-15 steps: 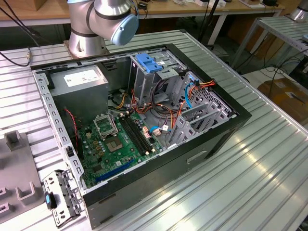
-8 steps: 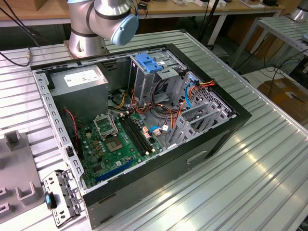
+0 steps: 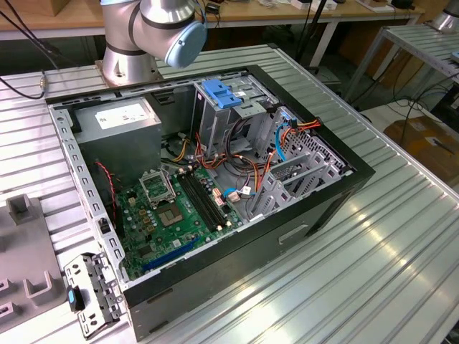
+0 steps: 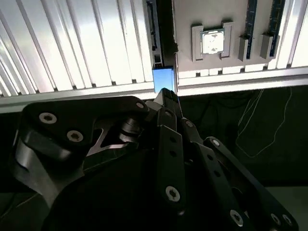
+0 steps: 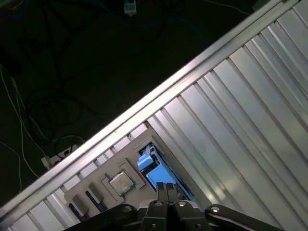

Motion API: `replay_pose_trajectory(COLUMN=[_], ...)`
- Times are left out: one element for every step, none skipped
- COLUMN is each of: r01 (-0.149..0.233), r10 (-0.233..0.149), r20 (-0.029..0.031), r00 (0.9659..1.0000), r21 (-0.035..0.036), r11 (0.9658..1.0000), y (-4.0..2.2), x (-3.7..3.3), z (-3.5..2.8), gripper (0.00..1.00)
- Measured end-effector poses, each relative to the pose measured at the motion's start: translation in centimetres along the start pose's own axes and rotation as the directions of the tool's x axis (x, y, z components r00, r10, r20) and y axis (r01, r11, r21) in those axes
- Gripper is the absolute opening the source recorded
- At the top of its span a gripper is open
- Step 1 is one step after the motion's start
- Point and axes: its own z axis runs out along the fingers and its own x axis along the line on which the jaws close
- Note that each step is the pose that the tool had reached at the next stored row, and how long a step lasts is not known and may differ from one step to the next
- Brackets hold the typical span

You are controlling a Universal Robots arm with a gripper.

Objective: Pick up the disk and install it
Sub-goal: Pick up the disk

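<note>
Tool: in both wrist views the tool (image 4: pixel 166 94) (image 5: pixel 166 186) is narrow, its black fingers drawn together at the tips, and nothing shows between them.
Disk: the disk (image 4: pixel 164 57) (image 5: pixel 154 173) sits just beyond the tool's tips. It appears as a slim dark strip with a bright blue end nearest the fingers. I cannot tell whether the tips touch it.
Disk's place: it sits on a grey tray (image 4: pixel 216 14) (image 5: pixel 130 159), near one end of that tray, close to the bench's edge.
Tray: a square silver chip (image 4: pixel 212 41) (image 5: pixel 120 183) rests in a holder on it, near the disk but apart from it.
Below the bench edge: dark floor (image 5: pixel 57 72) with loose cables.
Computer case: in the exterior view the open black computer case (image 3: pixel 215 279) lies on the bench (image 3: pixel 401 236).
Inside the case: grey box with a white sticker (image 3: pixel 118 122) at 10 o'clock, metal cage with a blue cap (image 3: pixel 222 107) at 12 o'clock, green board (image 3: pixel 172 215) toward 7 o'clock.
Arm: the arm (image 3: pixel 154 29) rises at 11 o'clock from the case.
Bracket: a metal bracket with a blue latch (image 3: pixel 90 294) lies at 8 o'clock from the case, just beside it.
</note>
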Motion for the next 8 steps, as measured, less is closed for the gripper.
replay_pose_trajectory(r01=[0.034, 0.068, 0.101, 0.107, 0.107, 0.107, 0.108, 0.108], r10=[-0.034, -0.068, -0.101, -0.107, -0.107, -0.107, -0.108, -0.108], r20=[-0.0003, -0.0006, -0.0009, -0.001, -0.001, -0.001, -0.001, -0.001], r00=[0.9994, 0.9977, 0.9948, 0.9942, 0.9942, 0.9942, 0.9942, 0.9942], r21=[-0.0003, -0.0006, -0.001, -0.001, -0.0011, -0.001, -0.001, -0.001], r11=[0.9994, 0.9977, 0.9948, 0.9942, 0.9942, 0.9942, 0.9942, 0.9942], y=[0.0, 0.0, 0.0, 0.0, 0.0, 0.0, 0.0, 0.0], x=[0.0, 0.0, 0.0, 0.0, 0.0, 0.0, 0.0, 0.0], z=[0.0, 0.0, 0.0, 0.0, 0.0, 0.0, 0.0, 0.0], gripper=[0.11, 0.11, 0.11, 0.11, 0.11, 0.11, 0.11, 0.11])
